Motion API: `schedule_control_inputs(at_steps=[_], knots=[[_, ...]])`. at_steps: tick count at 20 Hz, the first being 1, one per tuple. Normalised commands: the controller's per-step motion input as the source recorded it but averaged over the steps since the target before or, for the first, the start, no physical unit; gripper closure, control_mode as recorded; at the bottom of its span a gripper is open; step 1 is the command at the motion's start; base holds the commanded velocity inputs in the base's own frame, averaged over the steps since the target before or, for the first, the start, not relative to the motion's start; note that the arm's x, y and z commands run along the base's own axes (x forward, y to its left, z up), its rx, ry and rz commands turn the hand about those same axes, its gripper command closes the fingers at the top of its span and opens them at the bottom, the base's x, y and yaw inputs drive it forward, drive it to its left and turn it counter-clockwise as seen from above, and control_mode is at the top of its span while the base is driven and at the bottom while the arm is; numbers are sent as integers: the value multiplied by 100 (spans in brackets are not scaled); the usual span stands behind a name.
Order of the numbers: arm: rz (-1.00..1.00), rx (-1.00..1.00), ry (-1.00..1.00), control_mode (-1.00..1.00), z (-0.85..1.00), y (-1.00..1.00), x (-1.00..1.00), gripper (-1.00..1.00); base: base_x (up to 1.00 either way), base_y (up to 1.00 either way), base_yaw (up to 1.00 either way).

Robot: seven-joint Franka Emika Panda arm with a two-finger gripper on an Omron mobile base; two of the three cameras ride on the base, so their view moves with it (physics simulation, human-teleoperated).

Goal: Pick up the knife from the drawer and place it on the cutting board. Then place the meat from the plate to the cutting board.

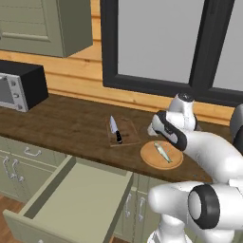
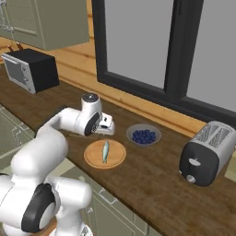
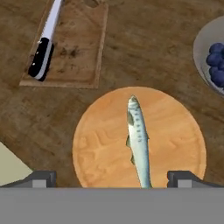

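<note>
- Dark wood counter (image 1: 71, 126) runs under a big dark-framed window (image 1: 161, 42), with pale olive cabinets below and the white arm reaching over it.
- Wide drawer (image 1: 76, 201), pale olive-green, stands pulled out below the counter edge, well down and to the left of the pincer in the left base view.
- Black microwave (image 1: 21, 85) sits far to the pincer's left; a dark toaster (image 2: 205, 154) sits far to its right.
- Cutting board (image 3: 72, 46), a thin brown rectangle, lies just beyond the plate, up and to the left of the pincer in the hand view.
- Plate (image 3: 175, 131), a round light tan disc, lies directly beneath the pincer.
- Bowl (image 2: 144, 134) of blueberries, blue-grey, sits just right of the plate.
- Knife (image 3: 43, 46), silver blade and black handle, rests on the left part of the board, its long axis along the board's length, handle toward the pincer and blade pointing away.
- Meat (image 3: 139, 142), a slim, pale greenish-white, fish-like piece, lies at the plate's middle, between the two fingertips; its long axis runs away from the pincer, pointed end far.
- Pincer (image 3: 111, 178) hangs above the plate with its jaws spread wide, holding nothing.
</note>
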Motion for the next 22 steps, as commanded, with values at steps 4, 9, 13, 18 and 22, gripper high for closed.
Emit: schedule_control_inputs(at_steps=[4,9,13,18,22], knots=[[20,-6,0,-100,-97,-10,17,-100,0,0,0],[6,-9,9,-100,-71,0,2,-100,0,0,0],[0,-3,11,-100,-34,0,0,-100,0,0,0],[0,0,2,-100,-18,-6,5,-100,0,0,0],[0,0,0,-100,-19,-24,22,-100,0,0,0]])
